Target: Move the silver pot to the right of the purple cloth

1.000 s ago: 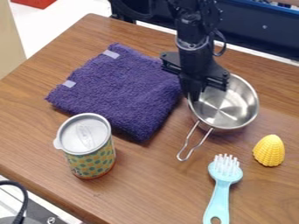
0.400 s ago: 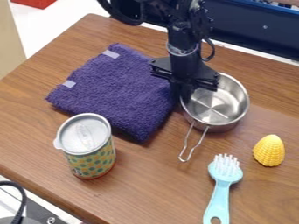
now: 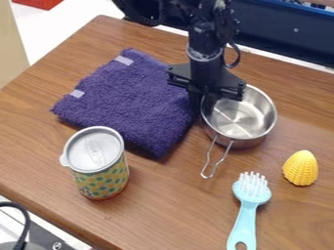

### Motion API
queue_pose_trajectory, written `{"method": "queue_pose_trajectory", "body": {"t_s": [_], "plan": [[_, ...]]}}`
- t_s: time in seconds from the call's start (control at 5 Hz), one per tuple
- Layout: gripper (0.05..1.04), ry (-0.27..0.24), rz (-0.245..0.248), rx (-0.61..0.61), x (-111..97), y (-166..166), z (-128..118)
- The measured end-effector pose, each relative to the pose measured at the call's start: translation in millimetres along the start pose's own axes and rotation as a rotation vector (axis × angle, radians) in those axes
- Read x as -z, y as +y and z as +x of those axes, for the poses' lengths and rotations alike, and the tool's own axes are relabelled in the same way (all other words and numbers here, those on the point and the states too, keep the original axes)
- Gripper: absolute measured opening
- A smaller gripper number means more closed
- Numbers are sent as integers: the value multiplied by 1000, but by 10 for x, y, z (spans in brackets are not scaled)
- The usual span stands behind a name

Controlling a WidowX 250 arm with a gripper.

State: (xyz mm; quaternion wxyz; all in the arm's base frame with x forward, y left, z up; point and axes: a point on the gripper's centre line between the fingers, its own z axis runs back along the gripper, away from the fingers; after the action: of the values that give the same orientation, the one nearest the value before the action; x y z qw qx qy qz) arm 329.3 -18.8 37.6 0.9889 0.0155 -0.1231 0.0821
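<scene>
We have the round silver metal pot (image 3: 244, 121) just right of the folded purple terry cloth (image 3: 127, 100), the black pincer (image 3: 205, 107) pinching its cloth-side rim. Wooden bench (image 3: 163, 200) spans the gap from the pot to the yellow ridged corn piece (image 3: 301, 168), farther from the cloth. Since 1 second ago, pot and pincer have shifted nearer the cloth.
</scene>
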Motion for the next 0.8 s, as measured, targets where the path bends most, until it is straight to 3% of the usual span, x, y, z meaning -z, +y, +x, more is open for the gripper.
{"method": "queue_pose_trajectory", "body": {"t_s": [0.2,0.4,0.6,0.8], "plan": [[494,-16,20,-30,-35,-26,57],[797,1,10,-36,-52,-44,62],[1000,16,3,-40,-64,-48,50],[999,19,0,-79,-213,-83,124]]}}
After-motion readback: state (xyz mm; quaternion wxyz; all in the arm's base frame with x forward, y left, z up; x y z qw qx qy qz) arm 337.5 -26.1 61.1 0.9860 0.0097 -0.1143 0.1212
